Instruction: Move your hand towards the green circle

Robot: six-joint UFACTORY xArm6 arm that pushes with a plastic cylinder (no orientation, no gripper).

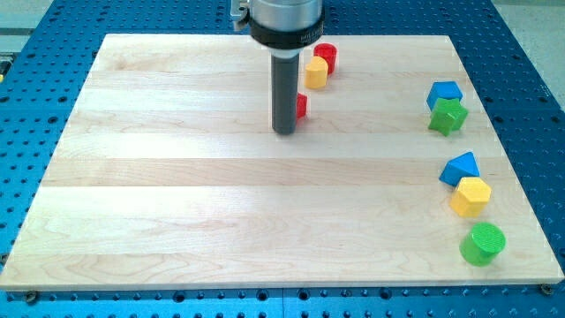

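Observation:
The green circle (482, 243) is a short green cylinder near the board's bottom right corner. My tip (284, 131) stands on the board at the upper middle, far to the upper left of the green circle. A red block (301, 107) sits just right of the rod, mostly hidden behind it; its shape cannot be made out.
A yellow heart (316, 72) and a red cylinder (325, 56) stand near the top edge. At the right are a blue block (444, 93), a green star-like block (448, 117), a blue triangle (460, 168) and a yellow hexagon (470, 196). The wooden board (177, 194) lies on a blue perforated table.

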